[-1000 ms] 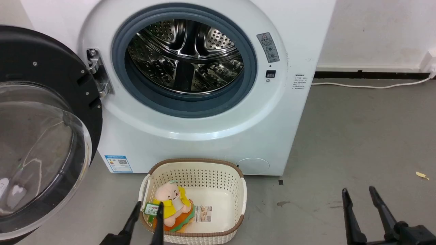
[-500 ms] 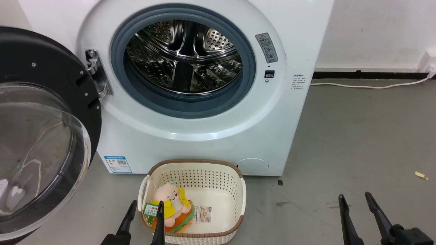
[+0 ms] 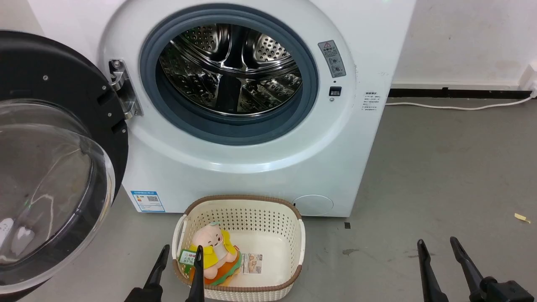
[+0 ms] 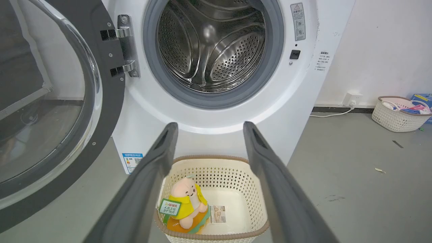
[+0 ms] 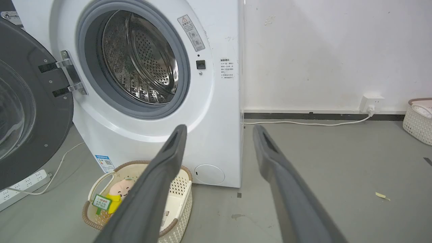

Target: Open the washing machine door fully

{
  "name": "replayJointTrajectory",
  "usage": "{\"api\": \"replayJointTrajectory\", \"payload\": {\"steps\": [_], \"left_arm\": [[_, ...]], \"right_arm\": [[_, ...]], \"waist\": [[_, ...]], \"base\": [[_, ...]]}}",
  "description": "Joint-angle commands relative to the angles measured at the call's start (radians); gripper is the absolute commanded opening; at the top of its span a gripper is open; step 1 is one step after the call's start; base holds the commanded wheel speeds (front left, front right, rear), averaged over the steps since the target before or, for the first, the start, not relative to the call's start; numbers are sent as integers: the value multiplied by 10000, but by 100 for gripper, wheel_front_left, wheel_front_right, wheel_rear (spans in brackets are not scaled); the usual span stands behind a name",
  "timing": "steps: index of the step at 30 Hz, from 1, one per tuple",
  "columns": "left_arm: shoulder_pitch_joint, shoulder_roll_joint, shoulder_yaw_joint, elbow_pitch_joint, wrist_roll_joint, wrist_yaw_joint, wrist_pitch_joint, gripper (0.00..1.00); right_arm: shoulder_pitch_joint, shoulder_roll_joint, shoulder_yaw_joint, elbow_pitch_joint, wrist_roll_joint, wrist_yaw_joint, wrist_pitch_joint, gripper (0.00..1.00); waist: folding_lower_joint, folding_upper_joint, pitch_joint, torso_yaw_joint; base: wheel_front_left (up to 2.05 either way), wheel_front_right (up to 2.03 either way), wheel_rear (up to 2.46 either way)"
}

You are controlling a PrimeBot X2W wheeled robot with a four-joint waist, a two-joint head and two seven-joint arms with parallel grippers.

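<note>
Washing machine door (image 3: 50,167) stands swung wide on its steel hinge (image 3: 123,90), off to the robot's left, inner face turned toward the room. Drum mouth fully exposed. Judged done or all but done; at most a last nudge outward remains, and whether the hinge has any travel left cannot be told.

Left gripper (image 3: 182,248): jaws parted, nothing held, poised low over the near rim of the basket (image 3: 243,197), well apart from the door. Right gripper (image 3: 436,241): jaws parted, empty, over bare floor (image 3: 440,167).

Door: glossy black ring, bulging clear glass bowl catching reflections. Washing machine (image 3: 251,176): smooth white box with a dished round front. Gasket (image 3: 310,84): matte grey rubber. Drum (image 3: 230,67): bright perforated steel with raised ribs. Basket is cream perforated plastic with a brown woven-look rim, and holds a soft plush toy (image 3: 209,247). Floor is dull grey and scuffed.
</note>
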Motion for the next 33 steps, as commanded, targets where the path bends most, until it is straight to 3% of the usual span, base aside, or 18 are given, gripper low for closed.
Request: {"api": "replayJointTrajectory", "payload": {"steps": [1,22,23,33], "left_arm": [[1,-13,29,-40,83,-64,-54,100],[-8,-59,44,-94,179,-162,-55,100],[-1,-52,31,-31,136,-153,2,0],[-90,-53,91,-40,196,-163,168,0]], "right_arm": [[3,37,-4,10,-6,8,-45,100],[-70,37,-5,60,6,8,-45,100],[-7,0,-6,33,2,-2,2,0],[-108,2,12,17,-83,-1,169,0]], "waist": [[0,0,5,12],[0,0,47,39],[0,0,48,38],[0,0,57,7]], "base": [[0,0,0],[0,0,0],[0,0,0],[0,0,0]]}}
